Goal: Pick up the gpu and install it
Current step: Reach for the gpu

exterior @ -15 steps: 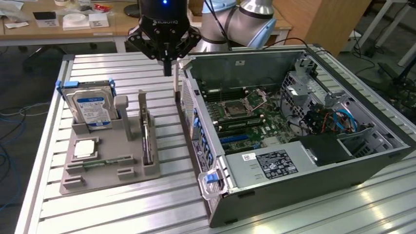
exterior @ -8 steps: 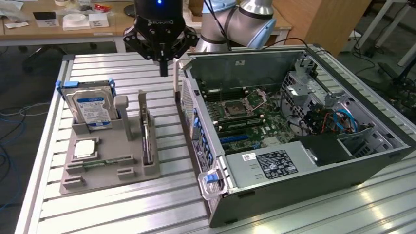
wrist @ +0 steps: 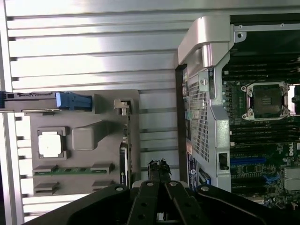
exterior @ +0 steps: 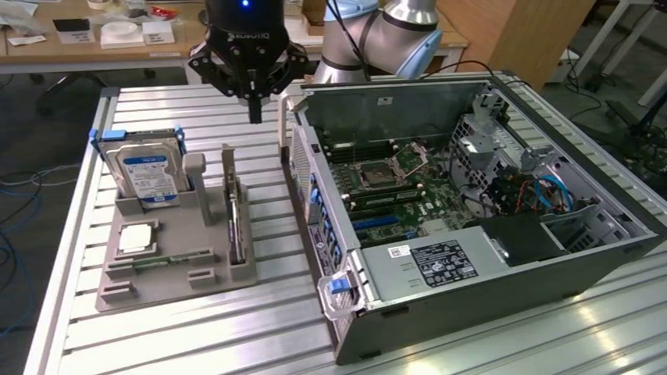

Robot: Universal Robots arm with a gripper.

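Observation:
The gpu (exterior: 237, 228) is a thin dark card standing on edge in a slot of the grey holder (exterior: 177, 275), on the side nearest the computer. In the wrist view the gpu (wrist: 123, 161) is a slim dark strip at the holder's edge. My gripper (exterior: 255, 117) hangs above the slatted table, beyond the holder's far corner and close to the open computer case (exterior: 469, 195). Its fingers are shut with nothing between them. In the wrist view the gripper (wrist: 158, 165) sits over the gap between the holder (wrist: 84, 136) and the case (wrist: 206, 93).
The holder also carries a silver hard drive (exterior: 146, 176) with a blue-white label, a square processor (exterior: 137, 237) and a green memory stick (exterior: 156, 262). The case lies open on its side, motherboard (exterior: 401, 187) exposed. A desk with clutter stands behind the table.

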